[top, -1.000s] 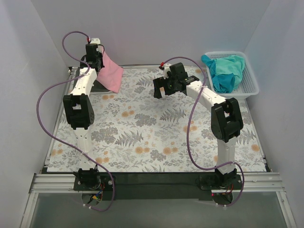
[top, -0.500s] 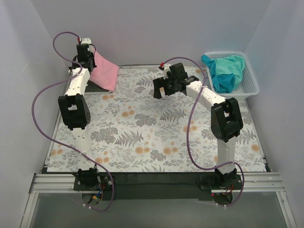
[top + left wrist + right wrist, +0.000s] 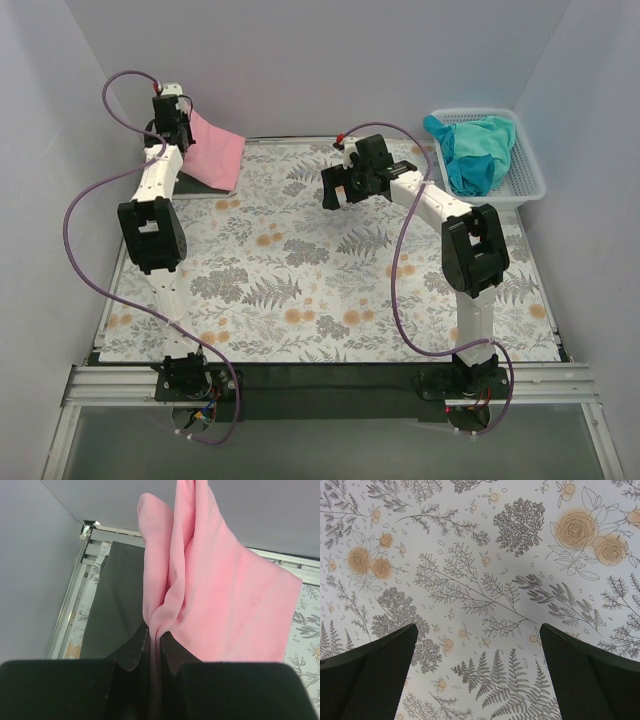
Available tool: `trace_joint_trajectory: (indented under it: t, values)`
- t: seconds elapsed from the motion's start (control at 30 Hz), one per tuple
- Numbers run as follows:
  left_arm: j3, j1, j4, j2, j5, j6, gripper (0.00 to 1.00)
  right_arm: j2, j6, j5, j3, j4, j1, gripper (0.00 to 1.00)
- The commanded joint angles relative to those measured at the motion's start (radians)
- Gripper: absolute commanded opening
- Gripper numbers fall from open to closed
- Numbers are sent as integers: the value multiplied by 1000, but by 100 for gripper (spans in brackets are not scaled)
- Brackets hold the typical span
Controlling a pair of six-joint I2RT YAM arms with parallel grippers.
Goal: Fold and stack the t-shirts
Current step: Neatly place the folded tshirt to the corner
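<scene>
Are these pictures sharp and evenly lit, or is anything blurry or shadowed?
Top view: soft even light, all sharp, faint shadows on the tablecloth. Left wrist view: pink t-shirt crisp, weave visible; left claw, shut on it, featureless black. Right wrist view: print crisp, faint shadow ahead of the open right claw.

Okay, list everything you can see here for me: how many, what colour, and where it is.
pink t-shirt: one, light pink, lifted at the far left corner, draping down to the table
teal t-shirt: one, teal, bunched in the basket
dark grey cloth: one, charcoal, flat under the pink t-shirt; probably a shirt
basket: one, white mesh, far right corner
tablecloth: one, floral print, covering the table
cables: two, purple, one looping along each arm
left hand: black, shut on the pink t-shirt
right hand: black, open, above bare tablecloth
</scene>
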Motion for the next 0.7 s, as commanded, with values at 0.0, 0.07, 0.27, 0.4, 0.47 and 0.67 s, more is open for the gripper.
trace_joint_trajectory:
  t: [0.0, 0.07, 0.27, 0.4, 0.47, 0.67]
  values:
    - [-23, 14, 34, 12, -15, -7, 5, 16, -1, -11, 31, -1, -5, 98]
    - [-26, 20, 43, 24, -31, -4, 5, 16, -3, -10, 33, -1, -4, 98]
    - [-15, 44, 57, 70, -49, 17, 5, 14, -9, -10, 30, -7, -4, 98]
    - [-20, 51, 58, 82, -57, 25, 6, 14, -15, -11, 28, -13, -5, 98]
    - [-27, 51, 62, 86, -61, 29, 6, 11, -18, -13, 28, -16, -4, 98]
    - [-44, 54, 74, 89, -98, 51, 13, 3, -23, -13, 24, -22, -5, 98]
